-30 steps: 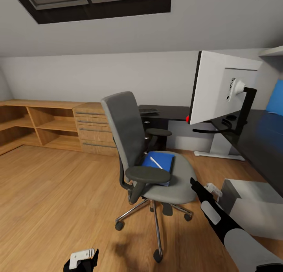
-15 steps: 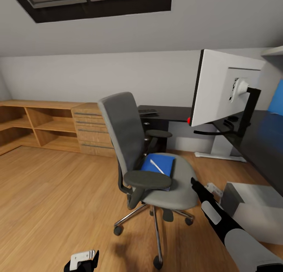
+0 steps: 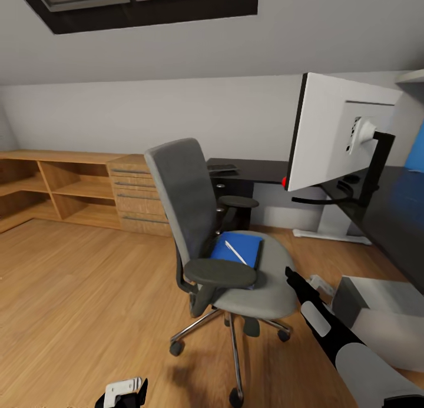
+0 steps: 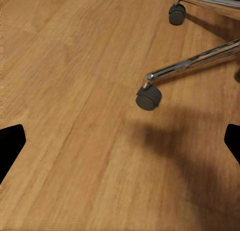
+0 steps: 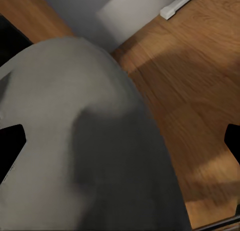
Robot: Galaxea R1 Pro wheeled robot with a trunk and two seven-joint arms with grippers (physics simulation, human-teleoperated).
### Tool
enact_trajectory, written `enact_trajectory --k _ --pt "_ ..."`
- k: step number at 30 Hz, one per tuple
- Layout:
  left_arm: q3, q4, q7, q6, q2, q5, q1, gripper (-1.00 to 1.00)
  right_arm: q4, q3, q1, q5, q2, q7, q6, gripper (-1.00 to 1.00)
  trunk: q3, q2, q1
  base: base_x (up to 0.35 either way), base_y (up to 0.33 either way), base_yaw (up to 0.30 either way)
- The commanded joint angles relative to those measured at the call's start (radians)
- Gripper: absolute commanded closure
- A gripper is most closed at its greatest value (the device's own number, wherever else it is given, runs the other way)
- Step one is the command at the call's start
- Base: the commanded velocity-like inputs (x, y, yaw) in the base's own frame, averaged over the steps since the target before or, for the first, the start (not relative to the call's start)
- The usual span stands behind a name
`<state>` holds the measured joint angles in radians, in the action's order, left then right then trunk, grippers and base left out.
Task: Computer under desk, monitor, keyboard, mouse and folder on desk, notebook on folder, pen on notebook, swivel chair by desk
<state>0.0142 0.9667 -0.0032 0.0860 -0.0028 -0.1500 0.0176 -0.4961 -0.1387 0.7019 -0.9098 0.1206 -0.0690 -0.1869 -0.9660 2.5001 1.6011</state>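
Observation:
The swivel chair (image 3: 184,190) stands mid-floor, grey back to the left. On its seat (image 5: 75,141) lies the blue folder (image 3: 244,246) with the pale pen (image 3: 235,252) across it. The white-backed monitor (image 3: 335,134) stands on the black desk (image 3: 400,211) at right, and the keyboard (image 3: 222,168) lies on the desk's far wing. A pale computer (image 3: 383,311) box sits on the floor by the desk. My right gripper (image 3: 291,277) (image 5: 120,141) is open at the seat's edge. My left gripper (image 3: 126,391) (image 4: 120,141) is open, low over the floor near a caster (image 4: 148,97). Notebook and mouse are not discernible.
A light wooden shelf unit with a drawer cabinet (image 3: 138,193) lines the far wall at left. Wooden floor (image 3: 76,290) spreads wide to the chair's left. The chair's chrome legs (image 4: 195,63) reach out near my left gripper. A skylight sits in the sloped ceiling.
The whole view has shifted slightly, with the chair a little nearer and lower in frame. Both grippers keep the same pose and stay open.

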Motion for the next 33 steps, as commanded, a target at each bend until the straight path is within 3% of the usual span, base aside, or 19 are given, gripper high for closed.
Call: enact_trajectory --k 1,33 --pt "0.0 0.001 0.0 0.001 0.0 -0.008 0.0 -1.0 -0.001 -0.009 0.0 -0.008 0.001 -0.007 -0.005 -1.0 -0.001 0.0 0.0 0.001 -0.001 0.135" --pt "0.005 0.001 0.005 0.001 0.001 -0.009 0.0 -1.0 0.0 -0.009 0.0 -0.008 -0.002 -0.006 -0.006 -1.0 -0.001 0.0 0.0 0.0 0.0 0.152"
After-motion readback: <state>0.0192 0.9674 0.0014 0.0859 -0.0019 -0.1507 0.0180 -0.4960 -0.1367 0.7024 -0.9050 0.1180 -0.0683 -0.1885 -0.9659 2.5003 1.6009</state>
